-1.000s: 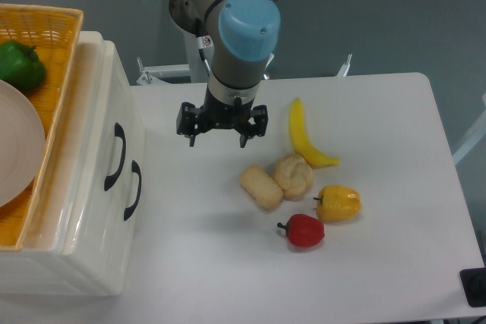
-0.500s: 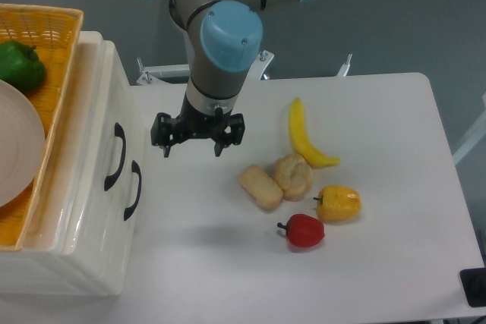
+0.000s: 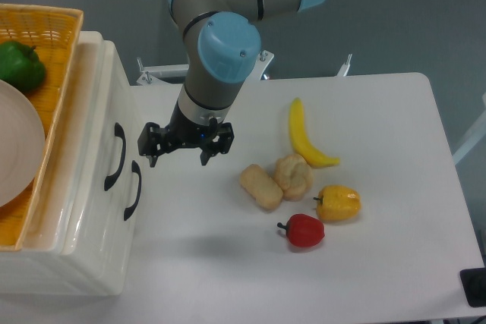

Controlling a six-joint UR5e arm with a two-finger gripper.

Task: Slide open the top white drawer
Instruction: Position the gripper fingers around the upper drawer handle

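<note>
Top white drawer (image 3: 89, 142), handle (image 3: 115, 155) vertical

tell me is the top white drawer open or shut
Shut: the top white drawer sits flush with the cabinet front, and the open gripper is apart from its handle.

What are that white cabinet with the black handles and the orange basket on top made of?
The cabinet looks like glossy cream plastic: smooth rounded edges with shiny highlights. The basket appears woven, wicker or a plastic imitation, given its visible lattice pattern.
</note>
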